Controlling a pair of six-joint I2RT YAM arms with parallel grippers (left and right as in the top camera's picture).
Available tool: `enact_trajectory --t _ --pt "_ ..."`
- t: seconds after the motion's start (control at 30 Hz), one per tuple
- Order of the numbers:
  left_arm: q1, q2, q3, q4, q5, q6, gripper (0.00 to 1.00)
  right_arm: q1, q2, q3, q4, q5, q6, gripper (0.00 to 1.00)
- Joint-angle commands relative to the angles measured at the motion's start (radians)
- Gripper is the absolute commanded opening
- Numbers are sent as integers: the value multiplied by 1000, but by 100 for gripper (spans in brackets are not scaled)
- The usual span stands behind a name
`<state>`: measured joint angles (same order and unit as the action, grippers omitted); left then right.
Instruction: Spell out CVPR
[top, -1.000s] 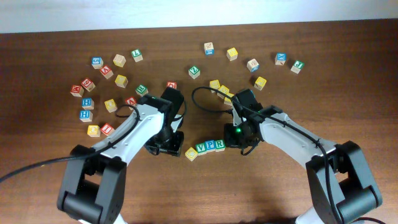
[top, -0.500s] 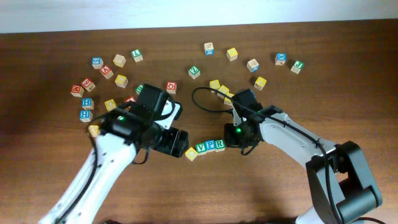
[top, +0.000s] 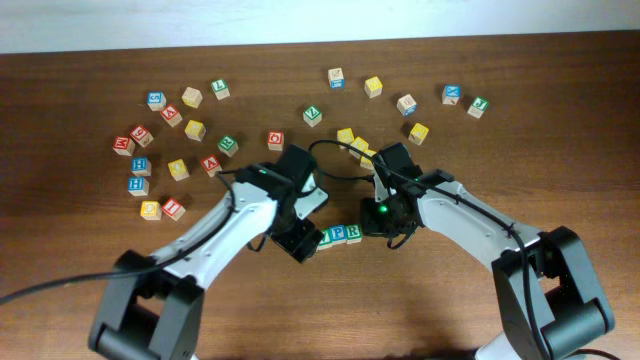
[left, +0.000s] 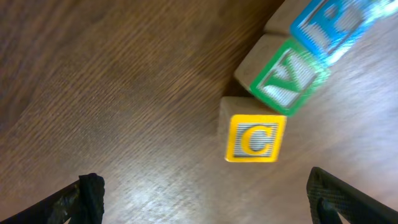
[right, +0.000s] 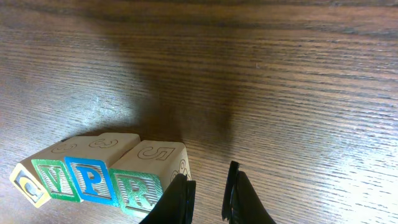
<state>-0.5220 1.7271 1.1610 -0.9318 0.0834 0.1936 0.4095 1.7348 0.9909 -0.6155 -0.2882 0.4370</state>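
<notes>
Four cubes lie in a row near the table's middle: yellow C (left: 255, 140), green V (left: 286, 78), blue P (left: 329, 25) and green R (right: 137, 190). Overhead, V (top: 325, 238), P (top: 338, 235) and R (top: 352, 232) show, while C is hidden under my left gripper (top: 300, 243). That gripper (left: 205, 199) hangs open just above the table, its fingers wide either side, and C lies ahead of them, free. My right gripper (right: 208, 199) is shut with nothing in it. Its left finger (right: 180, 199) stands right beside the R cube.
Several loose letter cubes lie scattered across the back left (top: 194, 130) and the back right (top: 418, 133). Yellow cubes (top: 352, 142) sit just behind the right arm. A black cable (top: 330, 165) loops between the two arms.
My left gripper has opened wide and moved right, and it now covers the C end of the row overhead. The right arm and the four cubes have not moved.
</notes>
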Motion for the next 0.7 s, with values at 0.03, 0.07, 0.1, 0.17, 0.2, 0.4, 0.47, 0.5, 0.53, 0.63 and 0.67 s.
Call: enact_trajectory --t 0.03,0.07,0.1,0.17,0.2,0.4,0.47,0.5,0.53,0.63,0.67 --pt "-78 58 -3 4 -117 108 95 10 7 -6 3 12 -11 11" --pt "-90 62 -3 8 -118 115 93 10 7 -6 3 12 -11 11" --pt "-98 66 -3 14 -117 115 92 10 7 -6 3 12 -14 11" --pt "-104 81 -3 23 -117 115 85 10 7 -6 3 12 -14 11" --pt "-104 90 -3 23 -118 115 84 10 7 -6 3 12 -14 11" --pt "-104 108 -3 39 -117 114 68 10 7 -6 3 12 -14 11" --pt "-104 108 -3 39 -117 109 58 10 7 -6 3 12 -14 11" --pt "-103 108 -3 40 -115 102 58 10 7 -6 3 12 -14 11" --pt "-103 108 -3 43 -113 87 58 10 7 -6 3 12 -14 11" --pt "-104 108 -3 63 -56 84 57 10 7 -6 3 12 -14 11" --pt "-103 108 -3 70 -40 84 58 10 7 -6 3 12 -14 11"
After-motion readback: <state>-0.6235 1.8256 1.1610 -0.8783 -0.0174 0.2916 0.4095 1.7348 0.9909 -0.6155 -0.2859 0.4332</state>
